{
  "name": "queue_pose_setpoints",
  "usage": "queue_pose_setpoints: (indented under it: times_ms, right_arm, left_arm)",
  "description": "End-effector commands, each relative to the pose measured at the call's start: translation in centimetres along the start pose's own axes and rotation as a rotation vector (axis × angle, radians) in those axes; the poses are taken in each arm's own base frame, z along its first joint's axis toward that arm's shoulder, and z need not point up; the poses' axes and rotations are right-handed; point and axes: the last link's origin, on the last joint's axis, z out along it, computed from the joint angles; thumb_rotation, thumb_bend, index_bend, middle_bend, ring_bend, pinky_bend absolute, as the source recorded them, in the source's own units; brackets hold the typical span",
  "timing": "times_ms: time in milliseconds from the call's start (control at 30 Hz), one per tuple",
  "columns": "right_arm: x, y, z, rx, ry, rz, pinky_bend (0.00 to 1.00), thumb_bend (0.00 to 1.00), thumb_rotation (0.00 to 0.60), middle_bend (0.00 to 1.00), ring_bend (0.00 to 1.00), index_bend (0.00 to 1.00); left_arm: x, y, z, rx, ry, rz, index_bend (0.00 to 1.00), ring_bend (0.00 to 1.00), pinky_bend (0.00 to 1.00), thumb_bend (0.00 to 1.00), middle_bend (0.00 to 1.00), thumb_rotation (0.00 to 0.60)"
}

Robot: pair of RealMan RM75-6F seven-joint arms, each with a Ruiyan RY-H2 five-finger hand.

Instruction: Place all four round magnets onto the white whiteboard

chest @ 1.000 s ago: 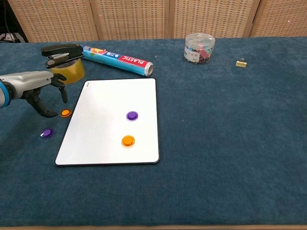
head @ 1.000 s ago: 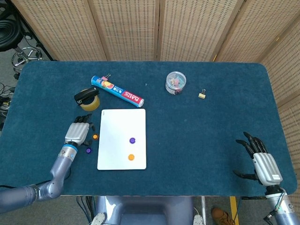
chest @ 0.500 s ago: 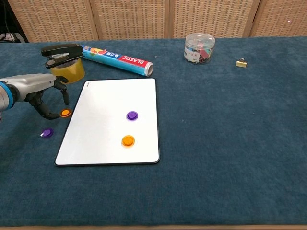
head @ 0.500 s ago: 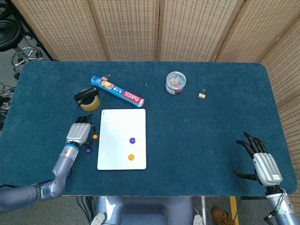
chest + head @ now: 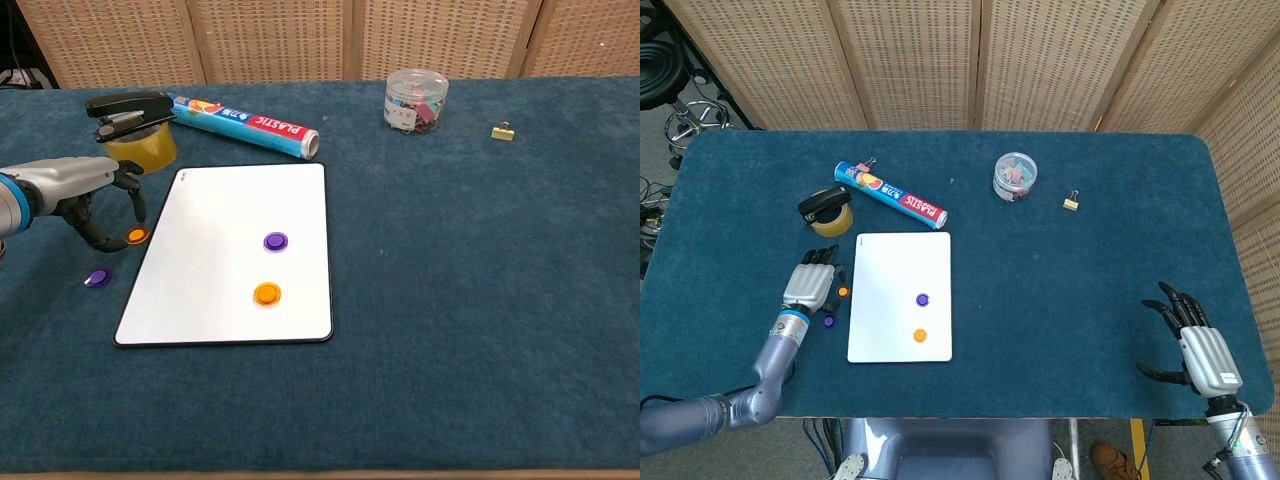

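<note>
**Magnets: two on the whiteboard, two beside it**

Four round magnets are in view. A purple magnet (image 5: 275, 241) and an orange magnet (image 5: 266, 293) lie on the white whiteboard (image 5: 220, 210), the purple one nearer the middle and the orange one just below it, toward the near edge. The other two lie off the board on the blue worktop (image 5: 480, 300), just beside its left edge: a second orange magnet (image 5: 135, 236) and, nearer the robot, a second purple magnet (image 5: 97, 277).

The left hand (image 5: 85, 185) hangs over the second orange magnet with its fingers (image 5: 133, 198) curled downward around it and apart; whether they touch the magnet cannot be told, and nothing is lifted. The right hand (image 5: 1198, 345) hovers over the worktop's near right corner, well apart from the board, fingers spread and holding nothing.

Beyond the board's far edge lie a roll of wrap (image 5: 245, 125) and, to its left, a yellow tape roll (image 5: 140, 150) with a black stapler (image 5: 128, 106) on top. Farther right stand a clear jar of clips (image 5: 415, 100) and a small binder clip (image 5: 502, 131).
</note>
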Motion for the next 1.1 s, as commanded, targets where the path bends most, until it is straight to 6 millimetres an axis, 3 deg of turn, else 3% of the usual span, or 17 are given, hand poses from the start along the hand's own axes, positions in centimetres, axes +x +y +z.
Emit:
queue_pose_setpoints:
  times_ms: [33, 600, 867, 1100]
  right_arm:
    - [0.03, 0.01, -0.02, 0.0, 0.001, 0.0, 0.0, 0.08, 0.6, 0.0, 0.0, 0.19]
    - [0.2, 0.02, -0.05, 0.002, 0.002, 0.01, 0.0, 0.08, 0.6, 0.0, 0.0, 0.2]
    - [0.26, 0.06, -0.07, 0.001, 0.002, 0.015, 0.0, 0.08, 0.6, 0.0, 0.0, 0.21]
    - [0.28, 0.05, -0.07, 0.002, 0.0, 0.02, 0.0, 0.08, 0.6, 0.0, 0.0, 0.21]
  left_arm:
    - [0.0, 0.01, 0.05, 0.002, 0.001, 0.001, 0.42, 0.0, 0.0, 0.29, 0.0, 0.6]
    - [-0.5, 0.21, 0.21, 0.009, -0.003, 0.012, 0.43, 0.0, 0.0, 0.29, 0.0, 0.6]
    - [-0.67, 0.3, 0.3, 0.014, 0.002, 0.006, 0.54, 0.0, 0.0, 0.31, 0.0, 0.6]
    - [-0.72, 0.41, 0.33, 0.016, 0.008, 0.01, 0.55, 0.0, 0.0, 0.33, 0.0, 0.6]
